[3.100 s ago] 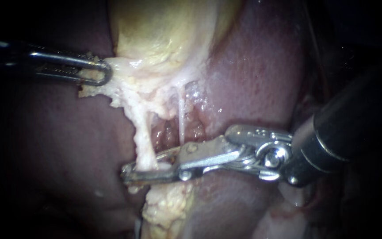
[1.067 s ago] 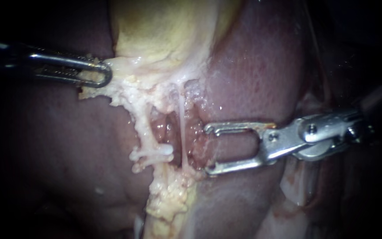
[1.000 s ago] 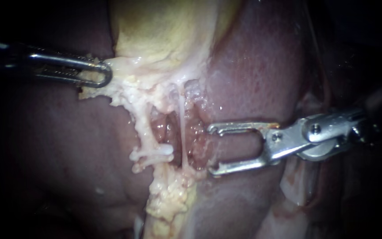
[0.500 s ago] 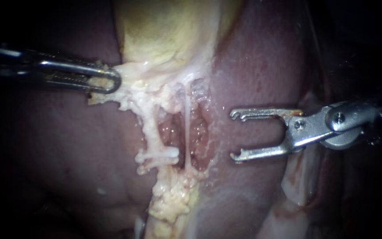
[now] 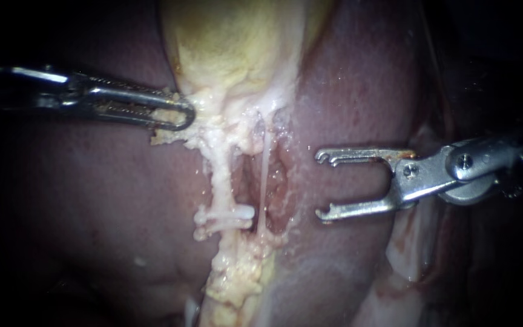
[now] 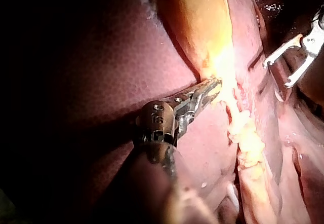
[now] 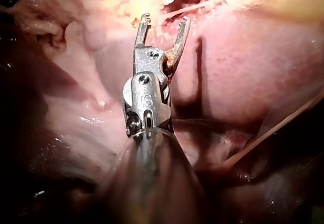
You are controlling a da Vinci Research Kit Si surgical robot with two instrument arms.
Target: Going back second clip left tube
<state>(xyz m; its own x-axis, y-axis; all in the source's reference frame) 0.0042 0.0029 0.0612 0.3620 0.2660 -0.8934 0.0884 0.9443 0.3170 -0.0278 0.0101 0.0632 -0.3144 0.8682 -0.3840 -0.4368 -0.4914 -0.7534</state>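
Observation:
A white clip [image 5: 228, 215] sits across the lower part of the left tube [image 5: 218, 178], a pale strand running down from the gallbladder [image 5: 237, 48]. A thinner right tube [image 5: 264, 181] runs beside it. My right instrument [image 5: 321, 184] stands to the right of both tubes over the liver [image 5: 358, 91], jaws open and empty. My left instrument [image 5: 177, 115] is shut on pale tissue at the gallbladder's lower end. The left wrist view shows its jaws [image 6: 210, 89] on that tissue, with the right instrument [image 6: 277, 75] off to the side. In the right wrist view the open jaws [image 7: 166, 19] point at the tubes.
Yellowish fatty tissue [image 5: 237, 272] lies below the clip. Dark red liver surface [image 5: 92, 200] spreads under the left instrument. A reddish pocket [image 5: 276, 200] opens behind the right tube.
The right instrument's jaws, first closed across the left tube, have opened and drawn back to the right, leaving the white clip. The left instrument has since shifted right, carrying its tissue.

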